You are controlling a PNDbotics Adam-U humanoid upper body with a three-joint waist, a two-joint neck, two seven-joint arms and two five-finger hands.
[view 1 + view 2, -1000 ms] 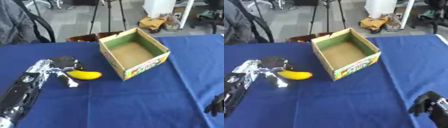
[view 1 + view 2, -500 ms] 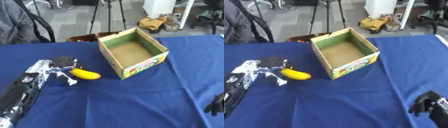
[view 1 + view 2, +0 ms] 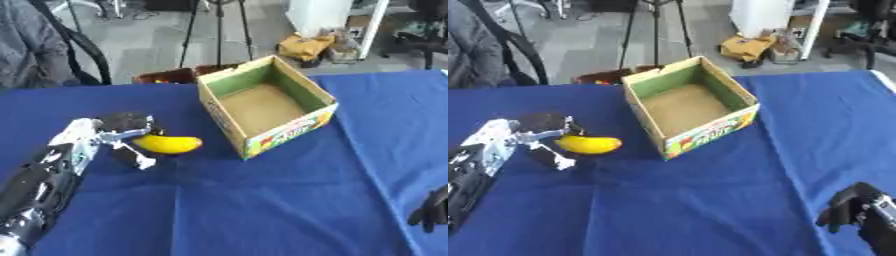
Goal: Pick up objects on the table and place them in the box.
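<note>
A yellow banana (image 3: 168, 144) lies on the blue tablecloth (image 3: 262, 210), left of an open cardboard box (image 3: 289, 129) with green inner walls and nothing inside. My left hand (image 3: 103, 136) comes in from the lower left. Its dark fingers sit above the banana's left end and its thumb below, closed on that end. My right hand (image 3: 857, 214) hovers at the lower right corner with relaxed fingers, holding nothing.
Behind the table's far edge stand a tripod (image 3: 217, 30), a brown bin (image 3: 171, 76) and a white cabinet (image 3: 328, 17). A person's grey sleeve (image 3: 31, 50) shows at the far left. Blue cloth stretches between the box and my right hand.
The banana has shifted slightly up and away in my left hand's fingers. The box and my right hand have stayed put.
</note>
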